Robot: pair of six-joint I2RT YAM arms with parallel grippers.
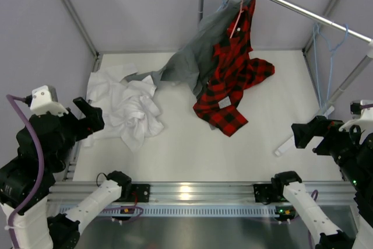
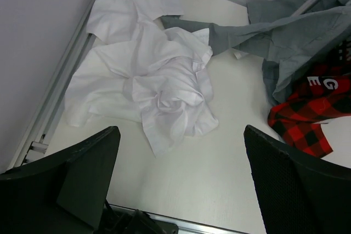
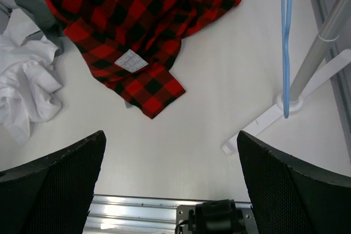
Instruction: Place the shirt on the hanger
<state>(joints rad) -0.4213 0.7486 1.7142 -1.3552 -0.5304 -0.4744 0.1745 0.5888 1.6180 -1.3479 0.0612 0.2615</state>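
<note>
The white shirt (image 1: 125, 106) lies crumpled on the left of the table; it also shows in the left wrist view (image 2: 153, 80) and at the left edge of the right wrist view (image 3: 24, 89). The light-blue hanger (image 1: 317, 68) hangs empty from the rail at the right; one of its bars shows in the right wrist view (image 3: 286, 42). My left gripper (image 1: 87, 115) is open and empty, above the table just near of the shirt (image 2: 181, 130). My right gripper (image 1: 303, 133) is open and empty at the right, near the rack's foot (image 3: 170, 135).
A metal clothes rail (image 1: 291, 5) crosses the back right, its white foot (image 1: 291, 141) on the table. A red-and-black plaid shirt (image 1: 233, 80) hangs from a pink hanger (image 1: 239, 13), trailing onto the table. A grey garment (image 1: 195, 56) hangs beside it. Grey walls enclose the table.
</note>
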